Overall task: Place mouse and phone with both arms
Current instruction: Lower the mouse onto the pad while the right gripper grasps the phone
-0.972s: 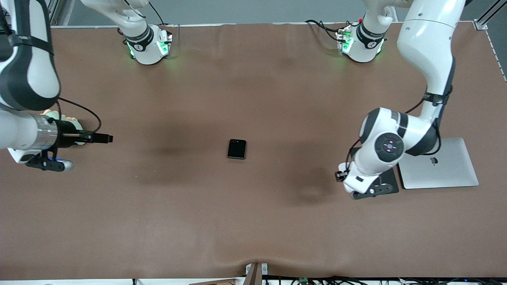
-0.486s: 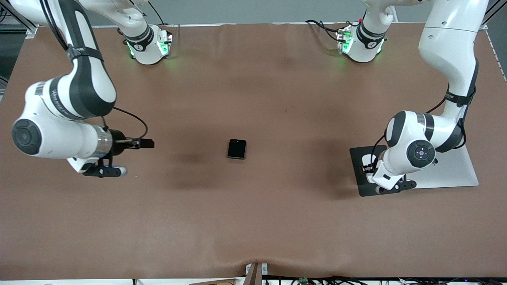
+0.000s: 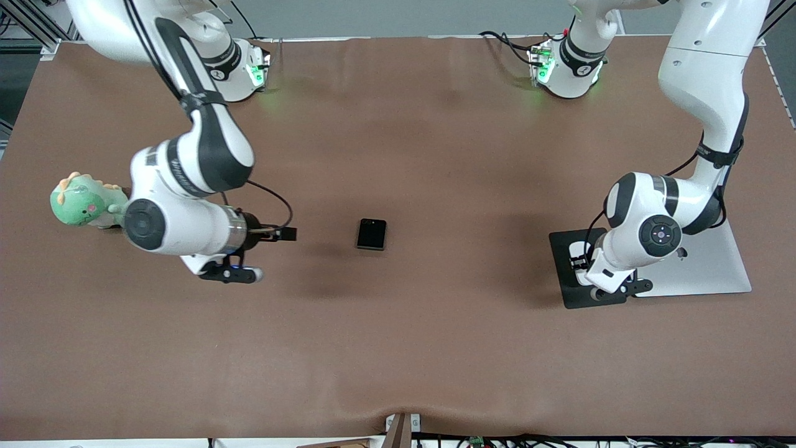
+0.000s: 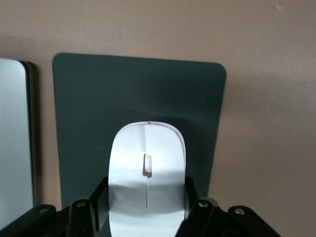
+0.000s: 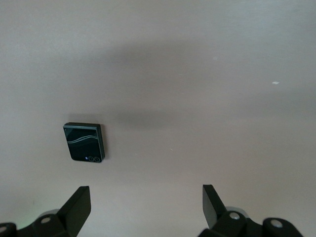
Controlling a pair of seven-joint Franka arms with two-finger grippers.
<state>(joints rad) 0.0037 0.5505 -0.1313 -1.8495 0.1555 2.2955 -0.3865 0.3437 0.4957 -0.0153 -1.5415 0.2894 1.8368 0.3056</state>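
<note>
Here left gripper [image 4: 146, 217] clasping mouse [image 4: 147, 182] over mat [image 4: 98, 108] beside laptop [image 3: 715, 267], right gripper [image 5: 145, 207] spread near phone [image 3: 372, 234]

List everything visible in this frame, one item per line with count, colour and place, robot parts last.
phone: 1, black, flat on the table near its middle.
mouse: 1, white, held in the left hand above the mat.
mat: 1, dark grey, toward the left arm's end, beside the laptop.
laptop: 1, silver, closed, toward the left arm's end.
plush dinosaur: 1, green, toward the right arm's end.
left hand: 1, black, shut on the mouse, over the mat.
right hand: 1, black, open, over bare table, short of the phone.
</note>
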